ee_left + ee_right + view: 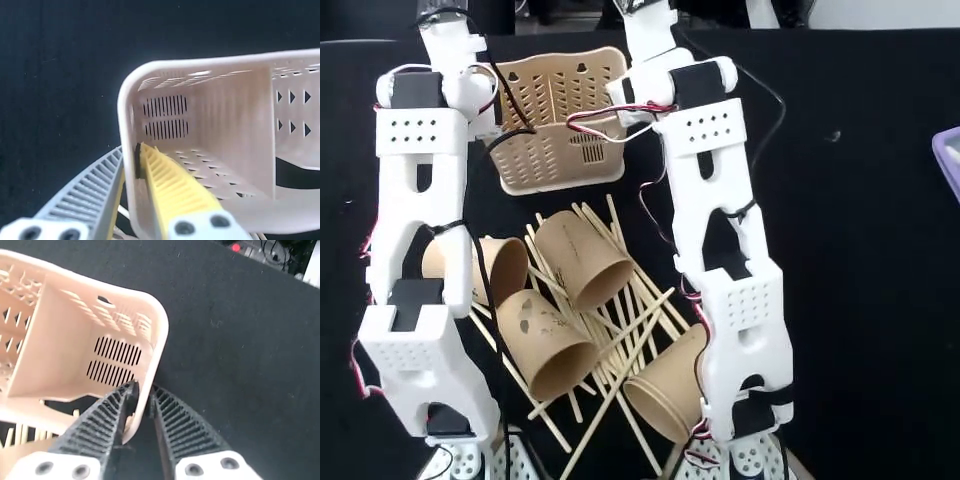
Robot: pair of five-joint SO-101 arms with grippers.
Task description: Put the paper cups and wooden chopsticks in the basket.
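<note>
Nearest the arm bases, from centre down to 6 o'clock on the black table [860,250], you have four paper cups on their sides. One [665,390] lies against the right arm [720,230], one [545,340] at centre, one [582,258] just beyond it, and one [495,265] toward 9 o'clock, partly behind the left arm [415,200]. They lie on and among a crisscross of wooden chopsticks [620,335], all on the table short of the basket [560,150].

The basket stands farther out, toward 12 o'clock between the two arms.

Your left pincer [131,150] is pressed together on its 9 o'clock wall, with the yellow finger [170,185] inside and the grey finger [95,180] outside.

Your right pincer [143,389] straddles the 3 o'clock corner. Its black fingers [102,417] are nearly together with the rim pinched between them, one inside and one outside.
</note>
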